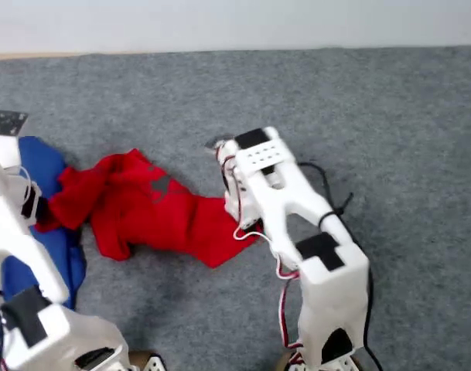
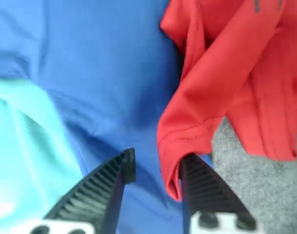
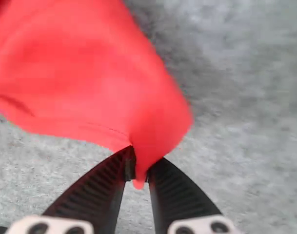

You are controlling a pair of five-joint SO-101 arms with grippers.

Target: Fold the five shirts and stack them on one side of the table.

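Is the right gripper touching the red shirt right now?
Touching. The right wrist view shows the right gripper pinching the red shirt's edge between its jaws.

Gray mat (image 1: 390,116): fuzzy, felt-like nap, mottled light and dark gray, covers whole work surface up to far edge. Faint creases and darker patches near middle. Same nap seen close in both wrist views.
Wall (image 1: 235,23): pale, plain, runs along far edge of mat.
Wood-tone strip (image 1: 26,55): thin, between wall and mat, far corner only.
Brown bits (image 1: 146,361): at near edge, nature unclear.
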